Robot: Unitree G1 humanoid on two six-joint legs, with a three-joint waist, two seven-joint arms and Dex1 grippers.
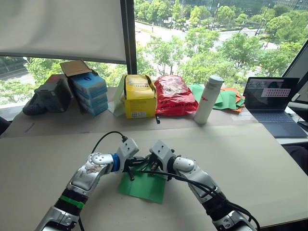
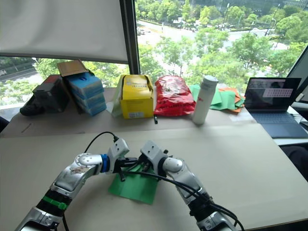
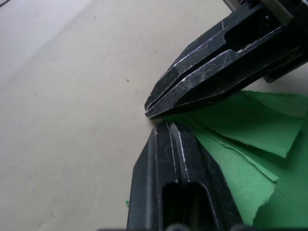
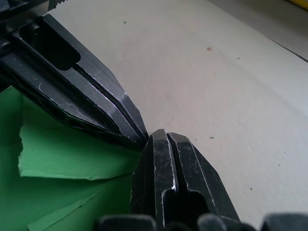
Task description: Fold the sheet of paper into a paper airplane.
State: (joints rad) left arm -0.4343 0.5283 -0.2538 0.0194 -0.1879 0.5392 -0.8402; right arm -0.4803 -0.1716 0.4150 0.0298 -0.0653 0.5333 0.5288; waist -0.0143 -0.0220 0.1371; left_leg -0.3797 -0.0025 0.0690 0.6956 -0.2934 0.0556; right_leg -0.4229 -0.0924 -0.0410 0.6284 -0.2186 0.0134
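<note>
1. Green is what catches the eye in the left eye view: the sheet of paper [image 1: 144,185] lies flat on the pale table [image 1: 250,163], low in the frame and a little left of centre. The left gripper [image 1: 131,169] reaches in from the lower left and the right gripper [image 1: 150,166] from the lower right; their black tips meet over the paper's far edge. Along the back of the table, from left to right, stand a stack of blue boxes [image 1: 90,92], a yellow box [image 1: 139,96], a red bag [image 1: 174,95], a white bottle [image 1: 209,99], a pile of green and orange papers [image 1: 226,98] and an open laptop [image 1: 275,103].

2. From the right eye view the same layout shows, with the paper in the lower centre and both grippers over its upper edge.

3. Looking through the left wrist view, the left gripper's fingers [image 3: 180,178] are pressed together, tip down at the paper's corner. The right gripper comes in from the upper right, its fingers likewise closed, the two tips almost touching. Layered green flaps with ragged edges spread to the lower right.

4. Over in the right wrist view, the right gripper's closed fingers [image 4: 168,178] rise from the bottom centre, the left gripper slants in from the upper left, and a folded flap lies at the lower left. Whether either actually pinches paper I cannot tell.
</note>
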